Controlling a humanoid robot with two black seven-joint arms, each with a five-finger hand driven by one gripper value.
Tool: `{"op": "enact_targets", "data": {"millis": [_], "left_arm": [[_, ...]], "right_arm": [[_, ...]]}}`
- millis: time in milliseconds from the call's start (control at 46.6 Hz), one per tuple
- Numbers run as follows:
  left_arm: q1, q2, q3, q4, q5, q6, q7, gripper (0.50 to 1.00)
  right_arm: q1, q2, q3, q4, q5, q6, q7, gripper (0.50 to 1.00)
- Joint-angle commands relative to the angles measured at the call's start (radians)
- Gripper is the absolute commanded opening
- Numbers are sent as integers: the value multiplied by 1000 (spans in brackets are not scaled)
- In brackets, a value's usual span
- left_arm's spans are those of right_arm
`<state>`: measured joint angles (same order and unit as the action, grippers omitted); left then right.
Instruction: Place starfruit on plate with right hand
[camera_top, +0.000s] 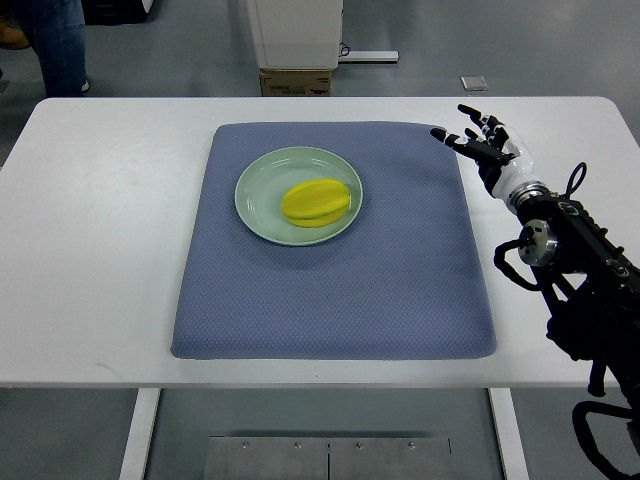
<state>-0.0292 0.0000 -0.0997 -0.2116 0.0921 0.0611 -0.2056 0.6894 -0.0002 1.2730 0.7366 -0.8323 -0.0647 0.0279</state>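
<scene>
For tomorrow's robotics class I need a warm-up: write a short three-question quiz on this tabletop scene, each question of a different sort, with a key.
1. True or false: the starfruit lies on the plate.
2. What lies under the plate? A) tray B) blue mat C) bare table
3. Fill in: the right hand holds ____.

Key: 1 true; 2 B; 3 nothing, its fingers are spread, off the mat's right edge.

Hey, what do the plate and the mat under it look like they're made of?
The plate looks like glazed ceramic or smooth melamine: pale green, even in colour, with a soft sheen at the rim. The mat looks like woven fabric or textured foam: matte blue-grey, with a fine dotted weave and soft rounded edges. Neither can be told for sure.
</scene>
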Motion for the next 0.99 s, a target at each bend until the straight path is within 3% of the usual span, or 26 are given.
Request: {"op": "enact_targets", "data": {"millis": [0, 279, 450, 965], "left_arm": [[0, 0, 0, 0, 0, 0, 0, 1000], [0, 0, 0, 0, 0, 0, 0, 1000], [0, 0, 0, 0, 0, -1, 0, 1000], [0, 0, 0, 0, 0, 0, 0, 1000]], "right_arm": [[-7, 0, 29, 0, -2, 0, -3, 1000], [-34, 0, 72, 1, 2, -7, 10, 1000], [-47, 0, 72, 1, 7, -47, 67, 1000], [-68, 0, 72, 3, 107, -47, 72, 1000]]}}
